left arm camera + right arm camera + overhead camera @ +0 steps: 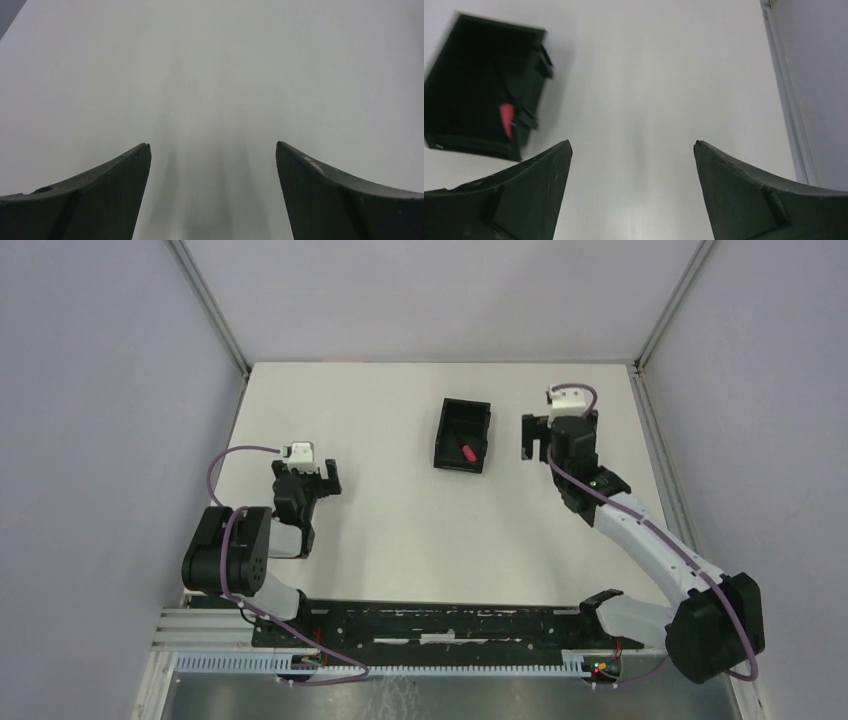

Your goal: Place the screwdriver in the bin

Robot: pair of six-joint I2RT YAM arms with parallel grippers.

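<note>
- White table [400,530], centre of frame, matte, evenly lit.
- Pale grey walls [100,390] at left, right & top.
- Alu corner posts [210,305] upper left & upper right.
- Ribbed metal rail [450,665] along btm edge.

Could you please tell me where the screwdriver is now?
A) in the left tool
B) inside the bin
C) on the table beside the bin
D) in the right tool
B: the screwdriver lies inside the bin, red handle showing, while the left tool and right tool are open and empty.
</note>
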